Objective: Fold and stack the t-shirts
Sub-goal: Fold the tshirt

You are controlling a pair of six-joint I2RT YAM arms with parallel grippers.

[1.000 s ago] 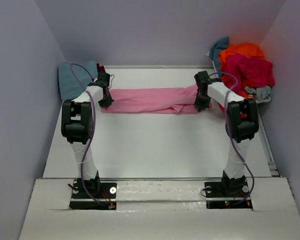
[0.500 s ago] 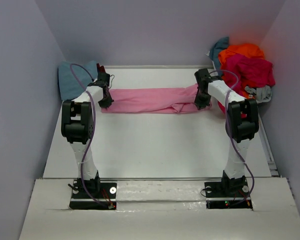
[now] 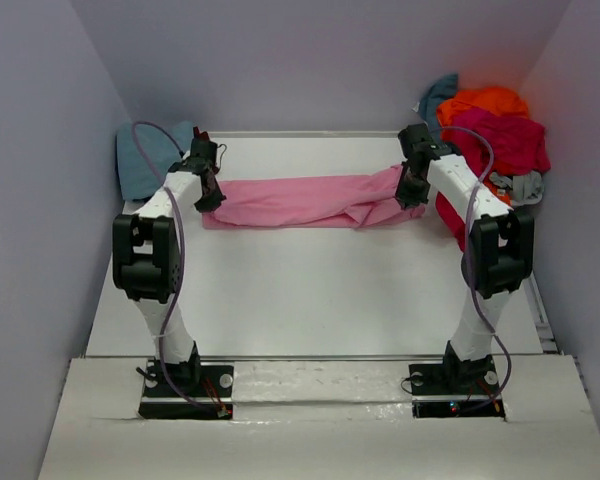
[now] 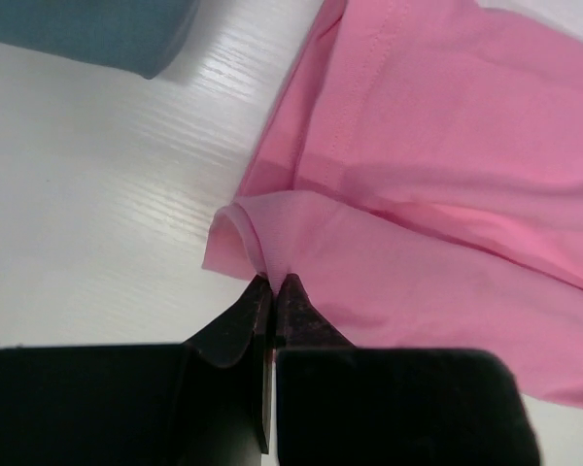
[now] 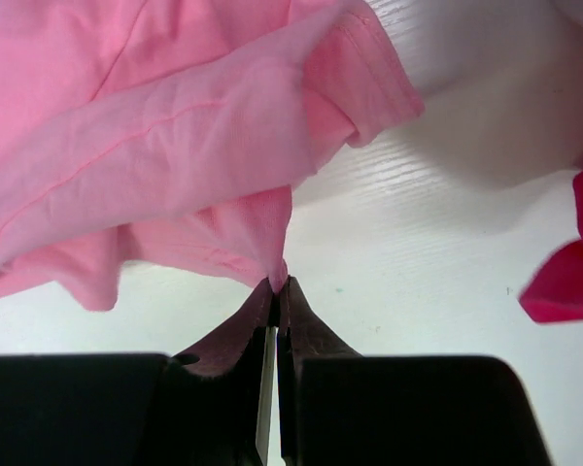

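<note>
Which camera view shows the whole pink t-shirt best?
The top external view: there the pink t-shirt shows end to end. The left wrist view shows only the end pinched in the left tool; the right wrist view, only the end in the right tool.

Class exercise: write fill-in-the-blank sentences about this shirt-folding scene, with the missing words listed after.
The stretched t-shirt held between the left gripper and right gripper is ____ in colour.
Both grippers' jaws are ____ on its cloth.
The folded blue t-shirt lies at the far ____ corner of the table.
The heap of unfolded shirts sits at the far ____ corner.
Missing words: pink; shut; left; right.
</note>
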